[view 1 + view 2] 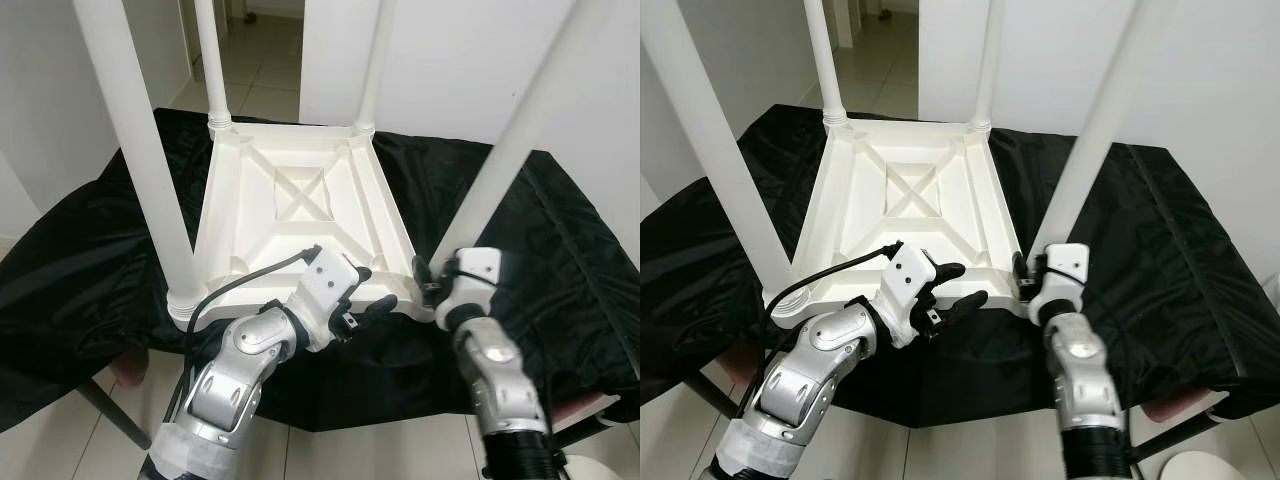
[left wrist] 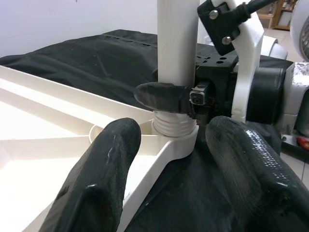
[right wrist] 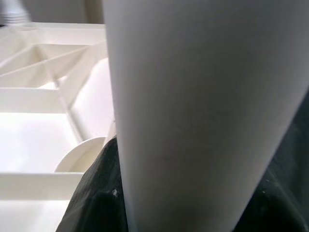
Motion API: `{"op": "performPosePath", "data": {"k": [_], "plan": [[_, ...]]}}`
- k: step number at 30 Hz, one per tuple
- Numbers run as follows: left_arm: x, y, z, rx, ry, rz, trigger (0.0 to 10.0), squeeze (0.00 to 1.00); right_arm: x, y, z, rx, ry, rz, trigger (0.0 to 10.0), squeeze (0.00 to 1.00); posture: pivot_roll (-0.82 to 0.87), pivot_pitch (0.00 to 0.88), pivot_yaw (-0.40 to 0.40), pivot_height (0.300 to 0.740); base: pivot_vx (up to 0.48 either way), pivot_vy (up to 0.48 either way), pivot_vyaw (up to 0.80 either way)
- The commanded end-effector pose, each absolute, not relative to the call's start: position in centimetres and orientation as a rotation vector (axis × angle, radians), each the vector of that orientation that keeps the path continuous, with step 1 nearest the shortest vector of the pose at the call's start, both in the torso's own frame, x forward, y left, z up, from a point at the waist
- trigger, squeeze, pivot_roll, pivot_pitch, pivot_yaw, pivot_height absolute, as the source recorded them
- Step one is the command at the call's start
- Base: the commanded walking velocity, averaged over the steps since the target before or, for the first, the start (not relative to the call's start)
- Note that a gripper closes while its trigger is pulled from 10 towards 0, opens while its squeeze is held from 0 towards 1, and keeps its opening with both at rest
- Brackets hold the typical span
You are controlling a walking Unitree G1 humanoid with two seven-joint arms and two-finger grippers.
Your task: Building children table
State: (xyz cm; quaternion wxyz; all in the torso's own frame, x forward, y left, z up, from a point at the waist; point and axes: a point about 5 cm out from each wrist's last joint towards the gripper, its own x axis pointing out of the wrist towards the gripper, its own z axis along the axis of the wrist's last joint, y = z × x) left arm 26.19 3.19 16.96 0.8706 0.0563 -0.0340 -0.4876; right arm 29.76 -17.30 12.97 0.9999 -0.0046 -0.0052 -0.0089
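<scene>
A white plastic children's table (image 1: 290, 200) lies upside down on a black cloth, its legs pointing up. My right gripper (image 1: 428, 280) is shut on the front right leg (image 1: 510, 150) just above its threaded socket; one of its black fingers (image 2: 161, 96) wraps the leg (image 2: 176, 43). That same leg (image 3: 193, 96) stands very close in the right wrist view. My left gripper (image 1: 372, 288) is open at the tabletop's near rim, just left of that socket. Its fingers (image 2: 106, 179) straddle the rim without closing on it. The front left leg (image 1: 140, 150) and two back legs stand in their sockets.
The black cloth (image 1: 90, 260) drapes over a low surface and hangs past its near edge. Tiled floor (image 1: 260, 80) runs through a doorway behind, between white walls. A dark support leg (image 1: 110, 415) slants below the cloth at the near left.
</scene>
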Motion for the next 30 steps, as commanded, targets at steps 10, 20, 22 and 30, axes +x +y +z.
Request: {"op": "performPosePath", "data": {"k": [10, 20, 22, 30], "plan": [[26.2, 3.3, 16.9, 0.127, -0.073, -0.962, 10.0, 0.00, 28.0, -14.4, 11.2, 0.147, 0.071, -0.241, 10.0, 0.00, 0.03, 0.008, -0.052, 0.740, 0.000, 0.000, 0.00], [26.4, 3.2, 17.0, 0.134, -0.077, -0.967, 10.0, 0.00, 28.1, -13.6, 12.4, 0.219, 0.014, -0.155, 10.0, 1.00, 0.02, 0.000, -0.044, 0.740, 0.000, 0.000, 0.00], [26.4, 3.2, 17.0, 0.135, -0.077, -0.968, 10.0, 0.00, 28.1, -13.7, 12.5, 0.220, 0.010, -0.149, 10.0, 1.00, 0.02, 0.000, -0.044, 0.740, 0.000, 0.000, 0.00], [26.3, 3.1, 17.0, 0.134, -0.078, -0.972, 10.0, 0.00, 28.1, -15.5, 12.7, 0.216, -0.005, -0.077, 10.0, 0.00, 0.02, 0.000, -0.044, 0.740, 0.000, 0.000, 0.00]]}}
